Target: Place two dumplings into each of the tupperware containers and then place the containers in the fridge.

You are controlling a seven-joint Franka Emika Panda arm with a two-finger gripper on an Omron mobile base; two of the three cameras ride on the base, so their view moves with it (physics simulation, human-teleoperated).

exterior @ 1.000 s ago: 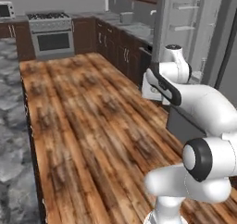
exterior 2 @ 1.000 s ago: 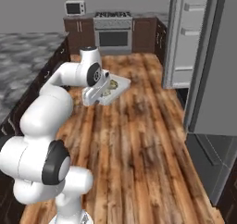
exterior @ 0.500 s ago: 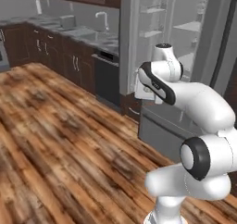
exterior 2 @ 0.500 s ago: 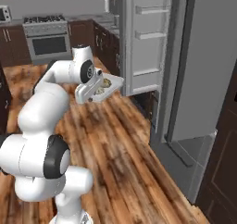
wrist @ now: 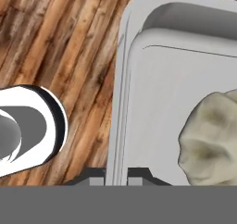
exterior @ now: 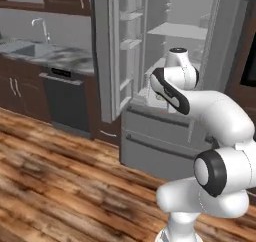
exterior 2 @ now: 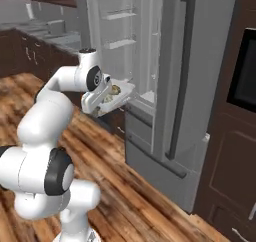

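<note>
My gripper (wrist: pixel 116 176) is shut on the rim of a tupperware container (wrist: pixel 121 102), a whitish-grey box with a pale beige dumpling (wrist: pixel 210 140) lying in it. In the right base view the container (exterior 2: pixel 121 93) is held level in front of the arm, with dumplings (exterior 2: pixel 114 90) showing inside, and the gripper (exterior 2: pixel 101 102) sits at its near edge. The box hovers just before the open fridge (exterior 2: pixel 150 61), about level with its lower shelf. From the left base view the arm hides most of the container, and the fridge (exterior: pixel 170 31) stands open behind it.
The fridge's right door (exterior 2: pixel 187 81) swings out toward me and its left door (exterior: pixel 107 51) stands open too. A dark dishwasher (exterior: pixel 65 101) and a sink counter (exterior: pixel 30 48) lie to the left. A dark wall oven (exterior 2: pixel 242 71) is at the right. Wood planks (exterior: pixel 60 186) spread below.
The whole picture has swung from the wooden island and stove to the open fridge, so the base has moved. The gripper keeps its hold on the container.
</note>
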